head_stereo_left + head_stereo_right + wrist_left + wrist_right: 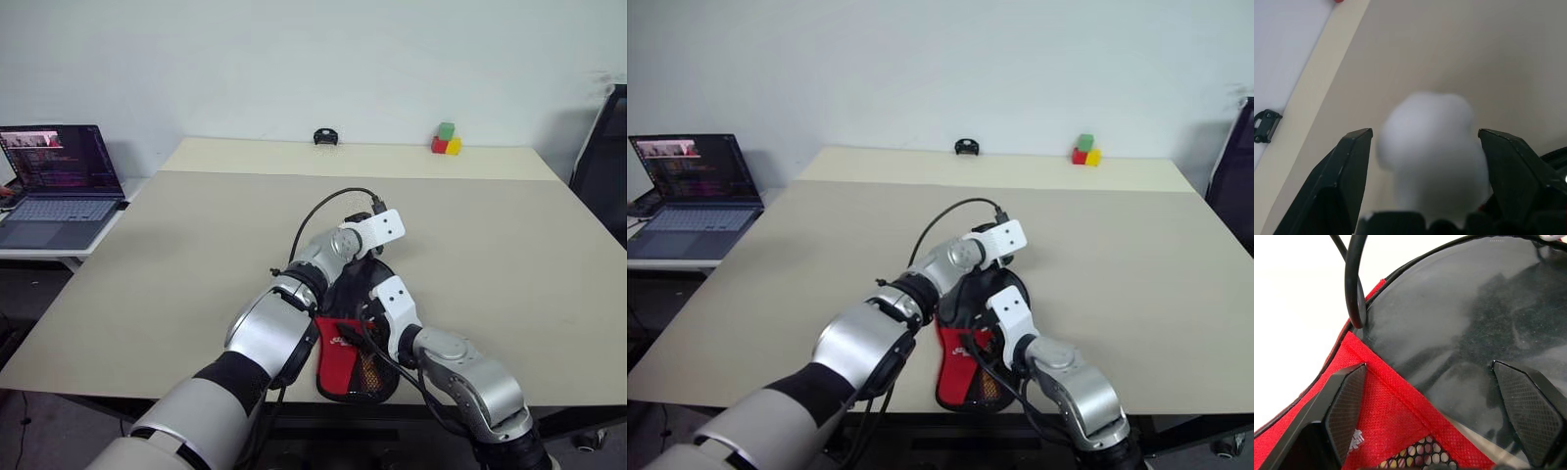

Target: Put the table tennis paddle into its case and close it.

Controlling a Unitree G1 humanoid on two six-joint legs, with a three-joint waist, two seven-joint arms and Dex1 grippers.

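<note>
The case (pixel 345 367) lies near the table's front edge, its red panel (pixel 1396 416) and mesh pocket toward me. The table tennis paddle (pixel 1459 323) rests in it, its black face showing beyond the red panel. My right gripper (pixel 1428 364) hovers open just above that black face, one finger (pixel 1347 401) over the red fabric. My left gripper (pixel 1425 134) reaches over the case's far end and stands open. Its fingers (pixel 1352 166) are wide apart with a blurred white shape between them that I cannot identify. A black cable (pixel 1354 289) loops beside the paddle's rim.
The beige table (pixel 196 255) stretches far ahead. A small black object (pixel 326 136) and coloured blocks (pixel 446 140) sit at its far edge. A laptop (pixel 59 181) stands on a side desk to the left, and a dark chair (pixel 602 166) is at the right.
</note>
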